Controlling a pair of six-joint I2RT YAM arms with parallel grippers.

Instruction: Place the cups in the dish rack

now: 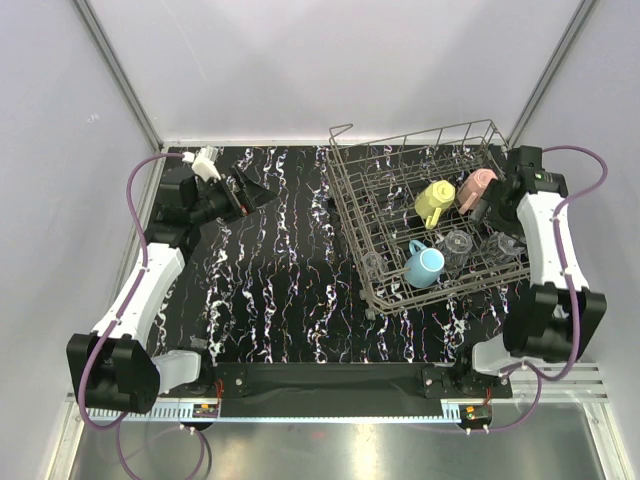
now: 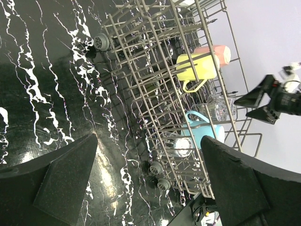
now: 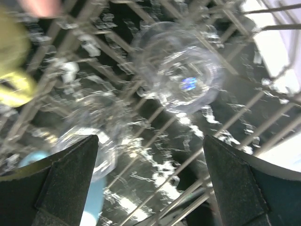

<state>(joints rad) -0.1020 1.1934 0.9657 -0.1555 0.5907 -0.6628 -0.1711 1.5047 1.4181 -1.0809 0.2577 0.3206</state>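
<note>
The table [image 1: 280, 280] is black with white streaks. The rack [image 1: 347, 215] sits on its right half, close to the right arm, so that arm has a short reach.

Nearest in the rack lies the blue mug [image 1: 425, 266], on its side with its mouth toward the near edge. The wires hold it so it cannot roll. Just beside it are clear glasses. One glass [image 1: 457, 245] sits a bit farther in, right of the blue mug. They are hard to see through the wires, so I cannot count them for sure.

Farther in is the yellow mug [image 1: 435, 200], tipped on its side with its handle out. The pink mug [image 1: 480, 185] is just right of it, near the far right corner.

The right end effector [image 3: 149, 141] hangs over the rack near the pink mug. Its fingers are spread wide and hold nothing. A glass shows below, between the fingers, but it rests on the wires and not in a grip.

The left end effector [image 2: 148, 141] is at the far left, well apart from the rack. It is wide open too, with only table under it. I think it waits there to keep out of the way.

I see no cup outside the rack, so the job looks almost done.
</note>
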